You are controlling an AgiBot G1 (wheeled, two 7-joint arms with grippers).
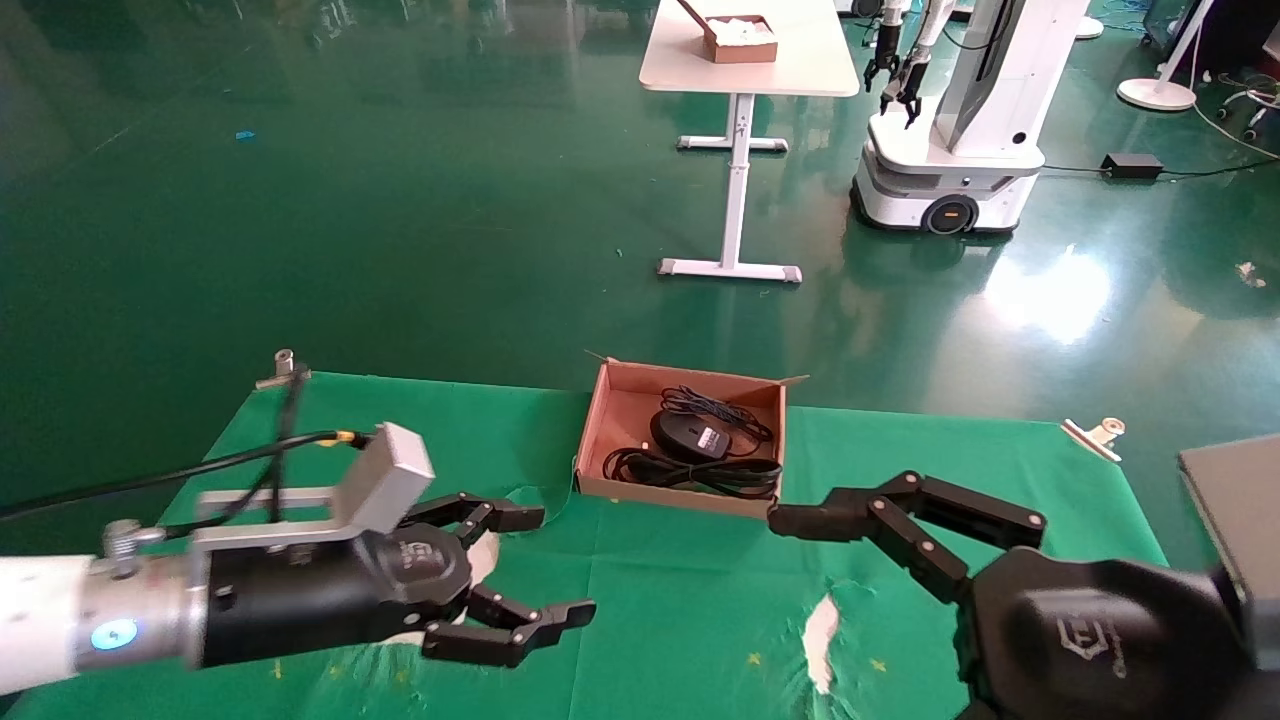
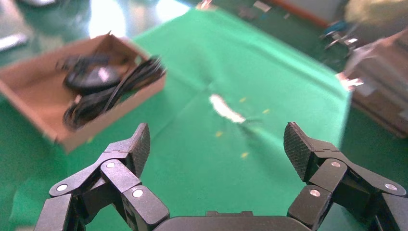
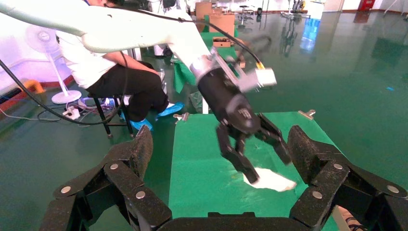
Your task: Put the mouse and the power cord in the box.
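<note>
The brown cardboard box (image 1: 622, 418) stands at the far middle of the green cloth. Inside it lie the black mouse (image 1: 688, 436), white label up, and the coiled power cord (image 1: 700, 473) along the near wall. My left gripper (image 1: 565, 562) hovers open and empty over the cloth, to the near left of the box. My right gripper (image 1: 800, 530) is open and empty too, one fingertip close to the box's near right corner. The left wrist view has the box (image 2: 29, 103), mouse (image 2: 91, 77) and cord (image 2: 110, 94) beyond the open left gripper (image 2: 216, 139). The right gripper (image 3: 219, 144) faces the left gripper (image 3: 255, 154).
The cloth (image 1: 700, 610) has white tears (image 1: 822, 630). Metal clamps (image 1: 1095, 435) hold its far corners. A grey slab (image 1: 1240, 510) sits at the right edge. Beyond stand a white table (image 1: 745, 60) and another robot (image 1: 950, 150). A seated person (image 3: 120, 77) is off the left end.
</note>
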